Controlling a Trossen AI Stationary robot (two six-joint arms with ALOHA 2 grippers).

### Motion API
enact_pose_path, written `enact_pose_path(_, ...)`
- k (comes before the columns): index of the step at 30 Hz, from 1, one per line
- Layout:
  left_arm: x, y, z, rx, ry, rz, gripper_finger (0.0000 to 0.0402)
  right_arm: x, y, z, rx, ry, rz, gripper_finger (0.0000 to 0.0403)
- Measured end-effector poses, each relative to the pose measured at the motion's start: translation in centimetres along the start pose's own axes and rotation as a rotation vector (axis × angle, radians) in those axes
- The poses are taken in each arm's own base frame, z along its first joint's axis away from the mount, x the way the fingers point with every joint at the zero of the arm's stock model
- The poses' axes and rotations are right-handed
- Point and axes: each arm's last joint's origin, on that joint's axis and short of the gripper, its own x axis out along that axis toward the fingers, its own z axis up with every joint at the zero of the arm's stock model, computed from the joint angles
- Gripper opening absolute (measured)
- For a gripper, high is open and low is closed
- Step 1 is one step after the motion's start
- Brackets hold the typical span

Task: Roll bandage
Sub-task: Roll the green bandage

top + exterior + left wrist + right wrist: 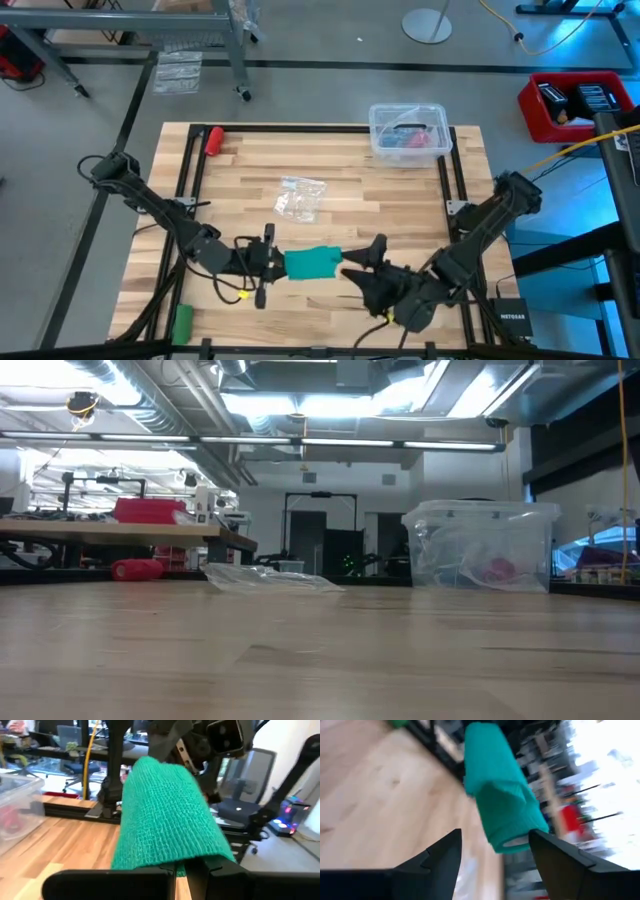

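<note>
the bandage (pixel 311 263) is seen as a teal-green cloth band near the front edge of the bench (pixel 330 165), stretched between the two pincers. its one end is clamped in the left pincer (pixel 274 262), whose fingers (pixel 107 880) are pressed together on the cloth in the left wrist view, where the band (pixel 167 817) is draped up and away from them. its other end is seen rolled into a short thick bundle (pixel 507 812) in the right wrist view, just ahead of the right pincer (pixel 492 852). there the two dark fingers (pixel 437 855) are spread wide and nothing is held between them; whether the roll is touched by one finger cannot be told. in the high view the right pincer (pixel 352 268) is placed just beside the band's right end.

farther back on the bench a crumpled clear plastic bag (pixel 299 197) is lying near the middle, well apart from the bandage. a clear plastic box (pixel 409 132) with something red inside is set at the far edge, toward the right. a red roll (pixel 213 139) is lying at the far left corner, and a small green roll (pixel 182 320) is found at the front left edge. in the low view the bag (pixel 270 578), the box (pixel 480 547) and the red roll (pixel 137 569) are shown across the wood.
</note>
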Motion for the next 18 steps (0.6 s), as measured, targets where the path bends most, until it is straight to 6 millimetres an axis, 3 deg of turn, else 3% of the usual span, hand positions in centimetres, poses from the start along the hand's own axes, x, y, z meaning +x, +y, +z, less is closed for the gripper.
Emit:
enact_pose_path(6,0.0,0.0,0.0,-0.001,-0.001,0.001,0.0013,0.4,-0.3,1.3,-0.028,-0.026,-0.13,0.0236)
enact_pose_path(18,-0.5,-0.5,-0.1,0.078,-0.006,0.037,0.0006,-0.4,0.5,0.9,0.041,-0.009,-0.099,0.0236)
